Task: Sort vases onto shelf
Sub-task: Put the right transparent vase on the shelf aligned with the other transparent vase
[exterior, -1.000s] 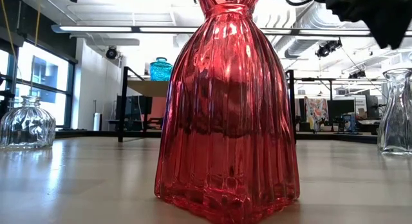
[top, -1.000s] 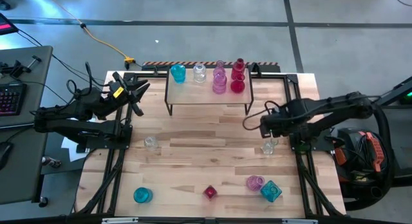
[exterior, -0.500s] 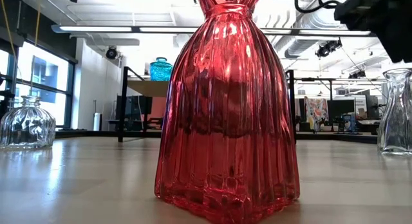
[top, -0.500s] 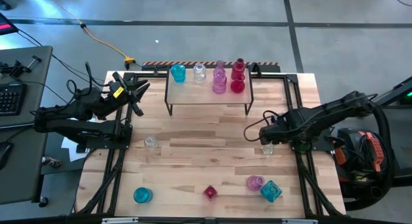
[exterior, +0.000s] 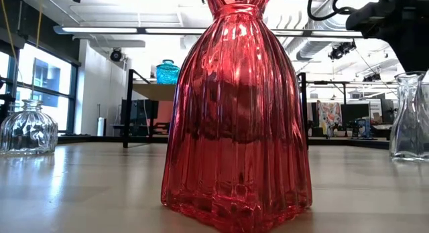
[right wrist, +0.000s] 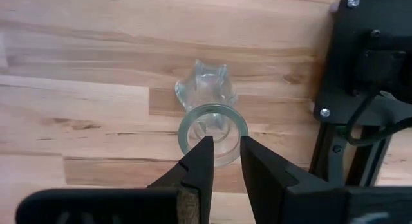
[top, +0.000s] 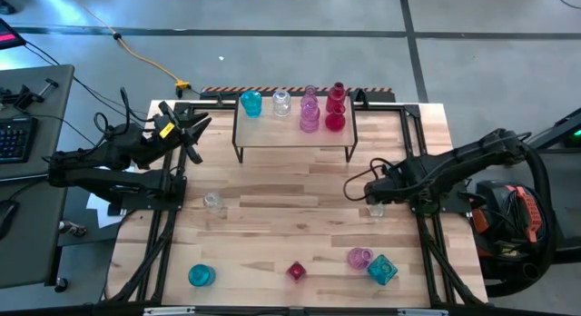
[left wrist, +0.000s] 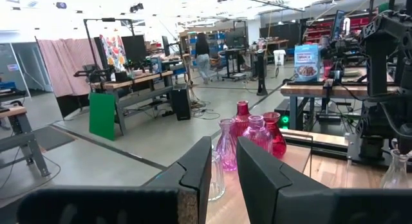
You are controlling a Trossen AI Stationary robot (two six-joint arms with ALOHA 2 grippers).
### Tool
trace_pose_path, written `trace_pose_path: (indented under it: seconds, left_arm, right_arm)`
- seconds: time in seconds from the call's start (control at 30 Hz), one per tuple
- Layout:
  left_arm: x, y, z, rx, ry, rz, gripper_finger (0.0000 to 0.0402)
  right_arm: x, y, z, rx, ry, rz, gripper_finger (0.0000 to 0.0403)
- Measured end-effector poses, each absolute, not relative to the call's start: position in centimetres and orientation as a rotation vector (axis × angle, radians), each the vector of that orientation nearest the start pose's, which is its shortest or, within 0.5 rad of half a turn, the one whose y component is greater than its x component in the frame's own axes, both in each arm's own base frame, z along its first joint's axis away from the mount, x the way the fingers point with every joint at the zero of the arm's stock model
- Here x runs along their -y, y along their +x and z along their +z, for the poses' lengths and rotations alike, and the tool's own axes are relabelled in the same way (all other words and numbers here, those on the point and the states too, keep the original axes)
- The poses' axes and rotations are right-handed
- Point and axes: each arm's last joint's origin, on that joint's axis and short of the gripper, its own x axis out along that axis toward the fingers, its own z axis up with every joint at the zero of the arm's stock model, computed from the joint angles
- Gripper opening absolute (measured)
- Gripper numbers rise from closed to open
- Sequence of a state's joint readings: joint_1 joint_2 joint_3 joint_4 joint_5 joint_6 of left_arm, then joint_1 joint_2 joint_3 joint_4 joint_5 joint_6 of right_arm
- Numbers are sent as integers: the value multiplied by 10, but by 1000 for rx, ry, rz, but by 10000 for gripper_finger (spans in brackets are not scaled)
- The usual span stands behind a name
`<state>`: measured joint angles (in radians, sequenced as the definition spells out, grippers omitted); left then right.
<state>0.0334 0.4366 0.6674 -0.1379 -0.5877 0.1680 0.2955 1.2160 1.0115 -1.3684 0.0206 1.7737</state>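
My right gripper (top: 374, 200) hangs over a clear vase (top: 378, 208) standing on its base on the table's right side. In the right wrist view, my right gripper (right wrist: 226, 143) has its fingers a narrow gap apart at the vase's round mouth (right wrist: 212, 130). The low view shows this vase (exterior: 410, 119) under the dark gripper (exterior: 402, 25). The shelf (top: 292, 134) at the far edge carries teal (top: 251, 103), clear (top: 281, 103), pink (top: 310, 114) and red (top: 336, 112) vases. My left gripper (top: 198, 133) waits at the table's far left, fingers slightly apart (left wrist: 224, 153). My right gripper comes at the clear vase's mouth rim (right wrist: 193, 114) from above, pointing down. One fingertip (right wrist: 205, 147) stands over the inside of the mouth, and the other (right wrist: 251, 150) covers the rim's wall. Whether they touch the glass I cannot tell. The vase stands upright on the table.
Other vases stand on the table: clear (top: 212, 202) at mid-left, and teal (top: 201, 276), red (top: 296, 271), pink (top: 359, 257) and faceted teal (top: 382, 269) along the near edge. The red vase (exterior: 234, 106) fills the low view. Bare wood lies in the table's middle.
My right gripper has moved toward the table's near edge and down, from beside the clear vase to right over its mouth. The left arm has kept still.
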Motion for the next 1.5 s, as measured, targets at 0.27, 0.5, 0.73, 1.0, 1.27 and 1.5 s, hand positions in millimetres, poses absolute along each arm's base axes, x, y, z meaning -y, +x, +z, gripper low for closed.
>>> trace_pose_path:
  seconds: [0.27, 0.5, 0.73, 1.0, 1.27, 1.5]
  left_arm:
    - [-19, 97, 338, 37, 137, 626, 65]
    - [-19, 97, 338, 37, 137, 626, 65]
    - [-19, 97, 338, 37, 137, 626, 65]
    - [-19, 97, 338, 37, 137, 626, 65]
    - [-19, 97, 338, 37, 137, 626, 65]
    - [-19, 97, 338, 37, 137, 626, 65]
  right_arm:
    - [-53, 174, 264, -1255, 1157, -1126, 73]
    - [-54, 177, 270, -1235, 1183, -1091, 73]
    - [-52, 172, 280, -1230, 1136, -1148, 73]
    - [-52, 173, 269, -1232, 1138, -1149, 73]
    - [-52, 173, 264, -1230, 1141, -1145, 73]
    - [-52, 174, 264, -1217, 1131, -1152, 73]
